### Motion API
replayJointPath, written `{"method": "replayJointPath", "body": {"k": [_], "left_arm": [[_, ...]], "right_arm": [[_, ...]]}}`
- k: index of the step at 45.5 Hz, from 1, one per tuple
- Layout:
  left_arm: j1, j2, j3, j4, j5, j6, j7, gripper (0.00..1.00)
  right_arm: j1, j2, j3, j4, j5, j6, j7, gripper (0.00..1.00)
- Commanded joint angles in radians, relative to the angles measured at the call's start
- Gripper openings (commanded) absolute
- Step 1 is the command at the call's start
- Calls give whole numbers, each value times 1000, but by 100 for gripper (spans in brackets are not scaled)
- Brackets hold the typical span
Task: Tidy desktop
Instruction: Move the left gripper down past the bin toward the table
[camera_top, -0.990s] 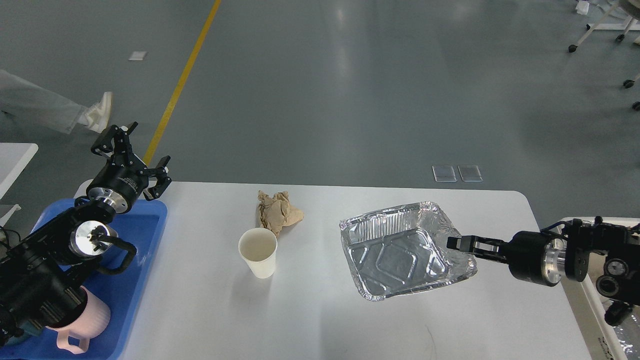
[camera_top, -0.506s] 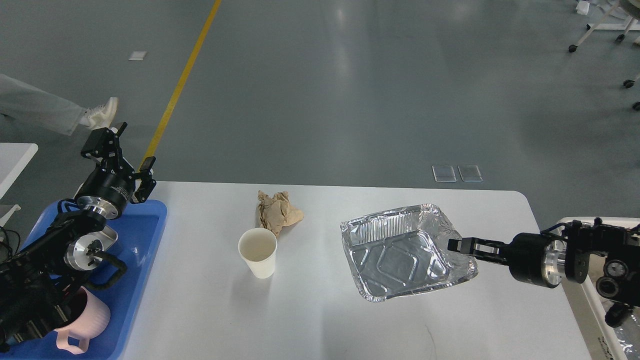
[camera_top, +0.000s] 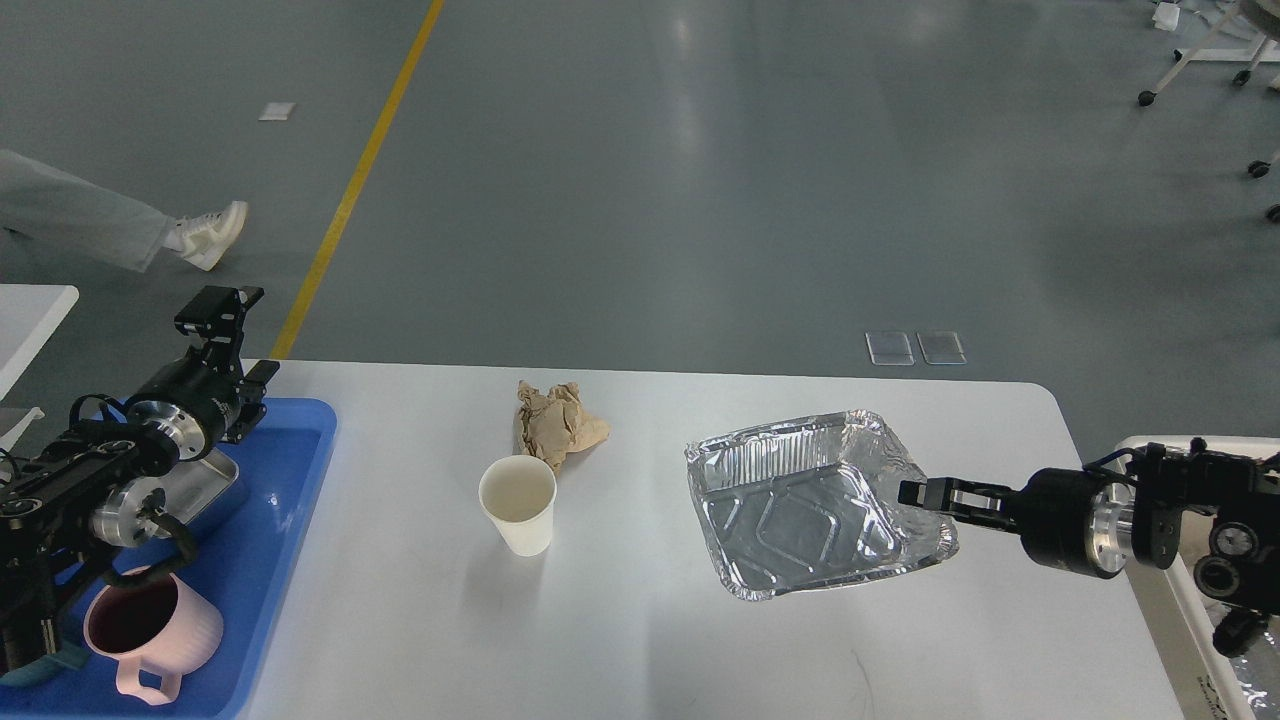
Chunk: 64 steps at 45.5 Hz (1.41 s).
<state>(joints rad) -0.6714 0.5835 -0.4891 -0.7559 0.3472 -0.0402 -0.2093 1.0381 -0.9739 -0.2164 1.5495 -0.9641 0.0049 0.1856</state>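
Swinging back toward the bench's left edge, the left tool (camera_top: 222, 322) is now sitting lower over the blue tray (camera_top: 290, 500) than a second ago; it is spread open. Meanwhile the foil tray (camera_top: 800, 515) is holding almost the same place.

Filling most of the lower half of the head view, the bench (camera_top: 620, 620) is carrying the litter. Near its right edge the foil tray is tilting, its right rim pinched in the clenched right tool (camera_top: 925, 493). That thin rim is probably the main risk: it may crumple or slip free during a lift. Toward the middle, the paper cup (camera_top: 517, 503) is standing upright, just beside the crumpled brown paper (camera_top: 558, 423) nearer the far edge. A careless sweep could tip the cup.
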Motion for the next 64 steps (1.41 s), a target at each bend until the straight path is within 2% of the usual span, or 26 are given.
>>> {"method": "replayJointPath", "body": {"k": [1,6,7,12,18,23,31,41,52,61,64], "left_arm": [[-16,105,38,-115,99,-3,51,95],[-19,186,64,-232,170,-27,76,96],[-23,206,78,-273,215,-33,105,96],[-42,245,83,-356,332,-49,171,96],[-56,312,90,-430,380,-81,211,96],[-97,384,145,-526,380,-115,215,96],[-151,521,265,-759,447,-127,212,95],[-155,653,277,-896,572,-159,209,94],[-218,754,270,-925,616,-274,200,94],[-226,739,270,-922,654,-268,202,93],[-217,688,274,-915,683,-251,206,91]], "right_arm": [[0,0,0,-3,-2,0,0,0],[2,3,2,-5,-2,0,0,0],[2,3,2,-5,-2,0,0,0],[3,3,2,-6,-2,0,0,0],[3,3,2,-6,-4,0,2,0],[3,6,2,-8,-4,0,2,0],[8,9,3,-9,-4,-2,2,0],[11,11,6,-11,-4,-2,2,0],[14,17,6,-11,-4,-2,0,0],[11,29,5,-17,-4,-2,0,0],[11,35,3,-23,-4,-2,0,0]]}}
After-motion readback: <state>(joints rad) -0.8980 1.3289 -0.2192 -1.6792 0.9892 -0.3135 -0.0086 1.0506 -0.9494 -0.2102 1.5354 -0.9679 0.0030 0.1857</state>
